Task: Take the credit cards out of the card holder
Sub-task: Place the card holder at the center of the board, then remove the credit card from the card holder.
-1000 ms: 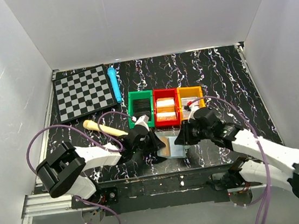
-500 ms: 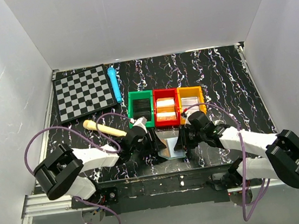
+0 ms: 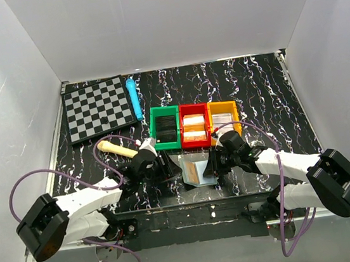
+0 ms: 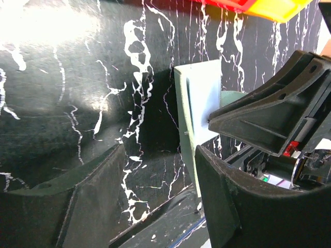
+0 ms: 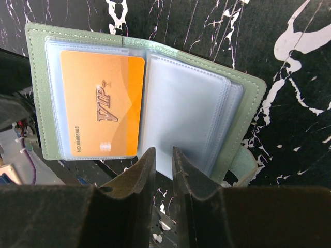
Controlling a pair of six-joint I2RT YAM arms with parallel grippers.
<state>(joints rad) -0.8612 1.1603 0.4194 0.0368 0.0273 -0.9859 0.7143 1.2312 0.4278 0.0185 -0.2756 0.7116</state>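
Top view: the card holder [image 3: 196, 170] lies open on the black marbled table [image 3: 260, 95], near its front edge and just before the red bin [image 3: 192, 106]. The left gripper [image 3: 168, 167] stands at its left side and the right gripper [image 3: 216, 164] at its right.

Right wrist view: we see the card holder [image 5: 181, 113] spread flat, its grey-green cover framing pale blue leaves. An orange card [image 5: 101, 111] marked "VIP" sits in the left sleeve. The right gripper [image 5: 163, 155] has its fingers drawn narrow, with the lower edge of the middle leaf between them.

Left wrist view: we find the left gripper [image 4: 160, 150] with fingers set wide and only table between them. One pale leaf of the card holder [image 4: 199, 103] lies beyond, partly under the dark body of the right gripper [image 4: 274, 113].

The green bin [image 3: 154, 130] and orange bin [image 3: 221, 104] flank the red one.
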